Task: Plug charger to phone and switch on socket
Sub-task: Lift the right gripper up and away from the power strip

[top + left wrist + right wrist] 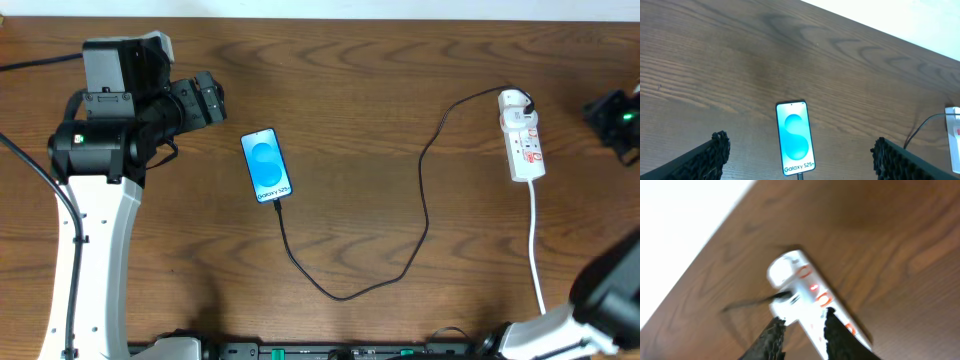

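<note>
The phone (267,166) lies face up left of the table's middle, its blue screen lit. It also shows in the left wrist view as phone (795,138). The charger (425,215), a thin black cable, runs from the phone's near end in a loop to the far end of the socket (523,135). My left gripper (210,100) hovers open to the phone's upper left, and in its wrist view the left gripper (800,146) has nothing between its fingers. My right gripper (804,318) hangs to the right of the socket (815,292), its fingers a little apart and holding nothing.
A thick white cord (537,250) leads from the socket toward the table's front edge. The left arm's white base (95,250) stands at the left, and the right arm (610,290) fills the lower right corner. The table's far edge (880,30) lies beyond the phone.
</note>
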